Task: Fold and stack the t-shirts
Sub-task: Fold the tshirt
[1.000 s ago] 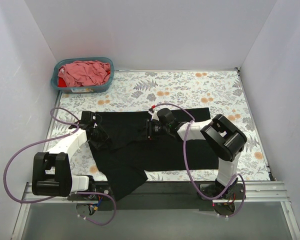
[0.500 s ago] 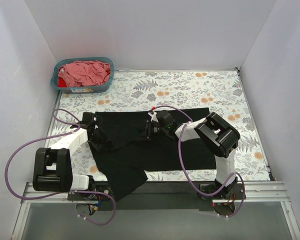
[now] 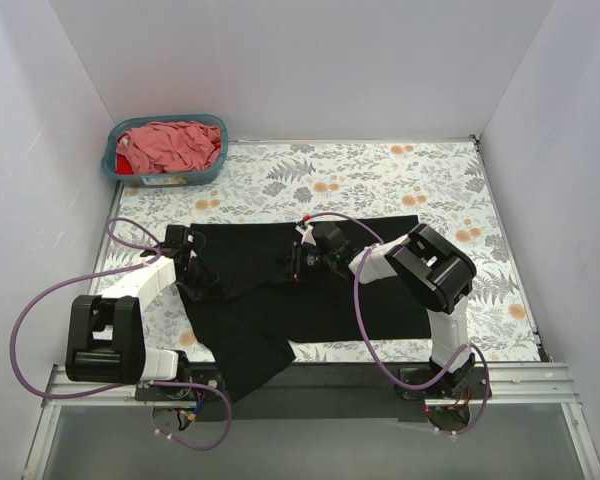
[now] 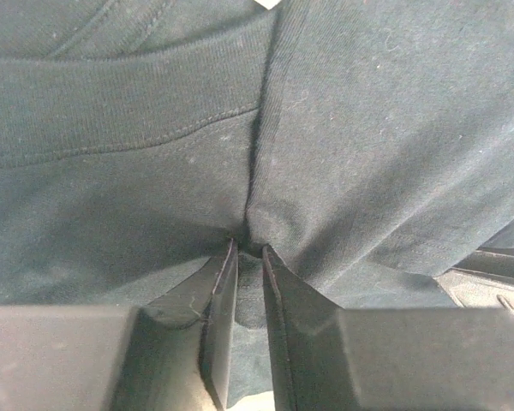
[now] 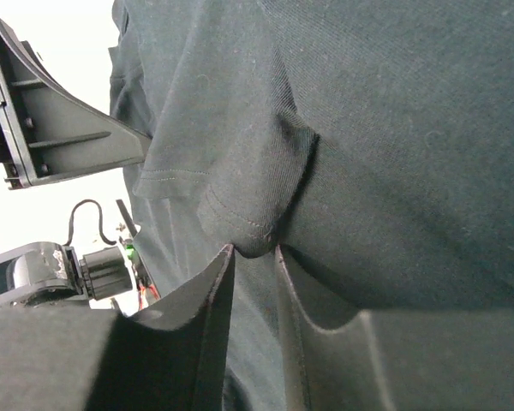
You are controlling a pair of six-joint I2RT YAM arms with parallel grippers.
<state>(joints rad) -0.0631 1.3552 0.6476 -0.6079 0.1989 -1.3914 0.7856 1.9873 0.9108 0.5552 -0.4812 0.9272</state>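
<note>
The left gripper (image 4: 247,250) has its fingers drawn nearly together on a small pleat of the black t-shirt (image 4: 368,128), just below a ribbed band (image 4: 111,107) of the same cloth. The right gripper (image 5: 253,250) is likewise closing on a bunched, stitched hem edge of that shirt, which rises into a little peak at the fingertips.

The cloth looks light, thin and limp. It will likely sag and drag rather than hold a shape, and a pinch that catches a single layer may pull the fold askew, so stitched edges and seams give the surest hold.

From above, the black t-shirt (image 3: 310,300) lies spread across the middle of the floral table (image 3: 380,180), rumpled at its left side, with one corner hanging over the near edge between the arm bases. The two grippers sit fairly near each other, so crossing paths is a risk.

Purple cables (image 3: 365,300) loop over the shirt. The teal basket (image 3: 110,160) at the far left corner holds a pink t-shirt (image 3: 170,145), well apart.
</note>
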